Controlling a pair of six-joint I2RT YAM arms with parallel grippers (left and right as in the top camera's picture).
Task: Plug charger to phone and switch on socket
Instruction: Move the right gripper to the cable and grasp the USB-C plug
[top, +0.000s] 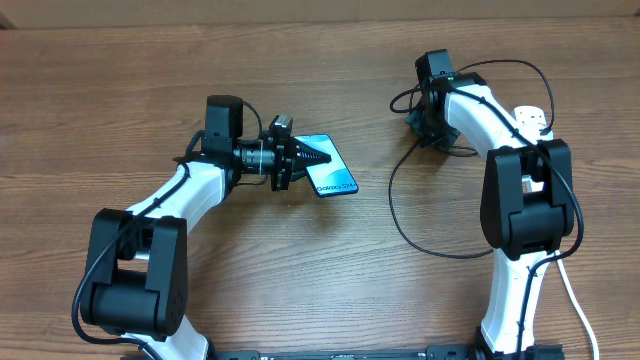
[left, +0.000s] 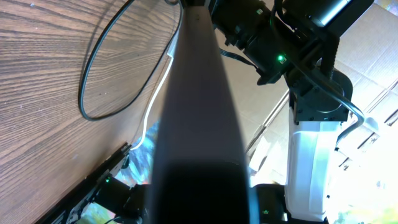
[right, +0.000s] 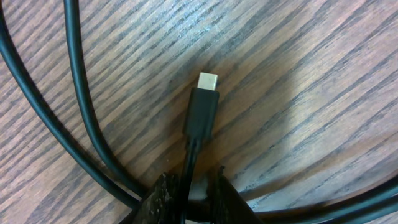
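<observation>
The phone (top: 335, 178) is held by the L claw (top: 310, 160), which is shut on it, just left of centre in the overhead view. The charger (right: 200, 118) is being closed on by the R claw (right: 189, 198) just behind its tip (right: 208, 81), at the bottom of the R wrist view. The tip pokes out bare over the table (top: 120, 80). Phone & tip are well apart, so plugging is not yet done. The tip should be lined up straight w/ the phone's port, which can't be seen here, then pushed in slowly while the phone is held steady. The socket (top: 533, 118), upper right & partly hidden by the R arm, is left for after.
</observation>
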